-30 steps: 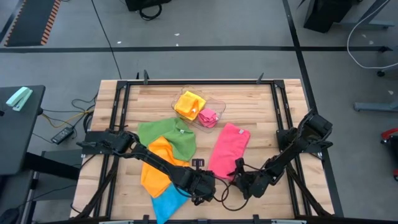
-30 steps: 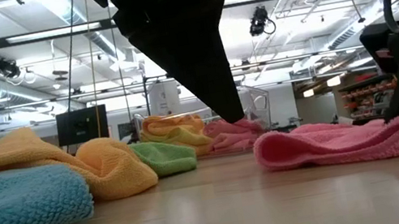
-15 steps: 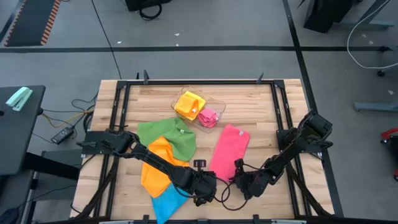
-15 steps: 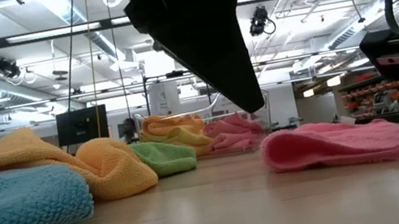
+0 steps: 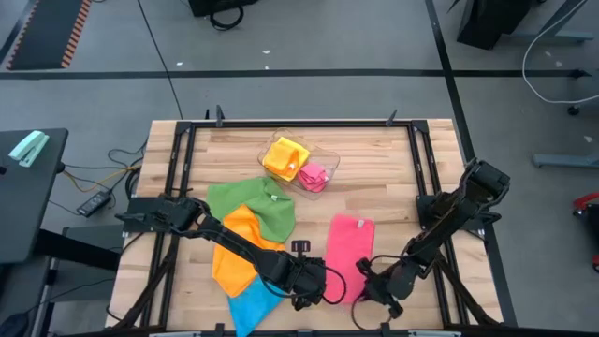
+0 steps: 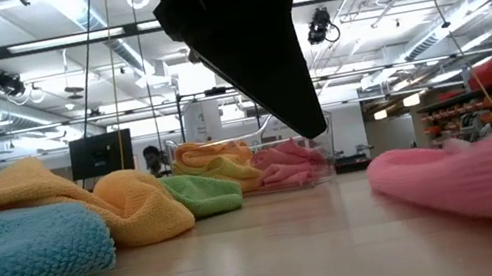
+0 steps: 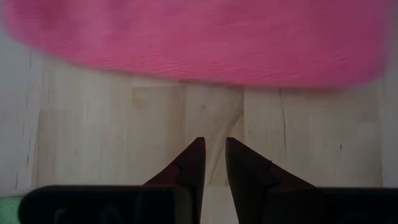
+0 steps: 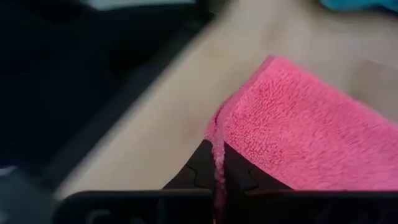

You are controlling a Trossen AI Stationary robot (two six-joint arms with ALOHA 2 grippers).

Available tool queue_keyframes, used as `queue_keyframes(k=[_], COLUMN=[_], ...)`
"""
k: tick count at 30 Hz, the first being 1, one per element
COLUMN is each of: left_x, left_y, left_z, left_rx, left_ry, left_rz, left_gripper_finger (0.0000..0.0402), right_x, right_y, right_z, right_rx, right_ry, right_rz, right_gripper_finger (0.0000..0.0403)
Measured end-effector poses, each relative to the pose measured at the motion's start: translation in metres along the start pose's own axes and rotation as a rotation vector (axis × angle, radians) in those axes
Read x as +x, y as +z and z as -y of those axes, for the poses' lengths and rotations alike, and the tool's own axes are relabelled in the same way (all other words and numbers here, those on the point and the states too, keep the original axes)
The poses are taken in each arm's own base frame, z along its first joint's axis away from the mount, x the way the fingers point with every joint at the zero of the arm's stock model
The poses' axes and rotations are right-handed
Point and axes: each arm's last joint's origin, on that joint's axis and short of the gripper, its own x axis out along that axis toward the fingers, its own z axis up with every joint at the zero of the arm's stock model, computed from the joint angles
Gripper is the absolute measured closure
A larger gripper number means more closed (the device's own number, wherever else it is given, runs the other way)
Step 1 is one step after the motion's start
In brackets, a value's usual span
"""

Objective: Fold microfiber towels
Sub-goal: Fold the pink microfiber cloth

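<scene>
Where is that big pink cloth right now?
From above, the pink towel lies on the table's right half near the front edge, its corner pinched by the right tool, with the left tool beside it.

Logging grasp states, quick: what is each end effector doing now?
Left end effector: slightly open, holding nothing.
Right end effector: shut on the pink towel.

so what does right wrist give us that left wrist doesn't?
Right wrist only: the right gripper shut on a corner of the pink towel, plus a sliver of blue towel.

Left wrist only: the left gripper, fingers a narrow gap apart, holding nothing, over bare table short of the towel's edge.

Both: the pink towel and the wooden tabletop.
</scene>
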Motion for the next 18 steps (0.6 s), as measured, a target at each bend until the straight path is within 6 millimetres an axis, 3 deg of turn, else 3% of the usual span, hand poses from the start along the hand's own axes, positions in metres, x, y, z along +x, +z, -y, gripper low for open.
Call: queue_keyframes(k=[5, 18], left_x=[0.000, 0.000], left_y=[0.000, 0.000], left_z=[0.000, 0.000], left_rx=[-0.001, -0.002], left_ry=[-0.001, -0.001], left_rz=[0.002, 0.003], left_gripper_finger=[0.0334, 0.0332], right_x=[-0.010, -0.032], right_y=[0.004, -0.004], right_z=[-0.004, 0.010], right_rx=[-0.005, 0.137], right_ry=[0.007, -0.285], right_rz=[0.008, -0.104], right_gripper_finger=[0.0394, 0.0393])
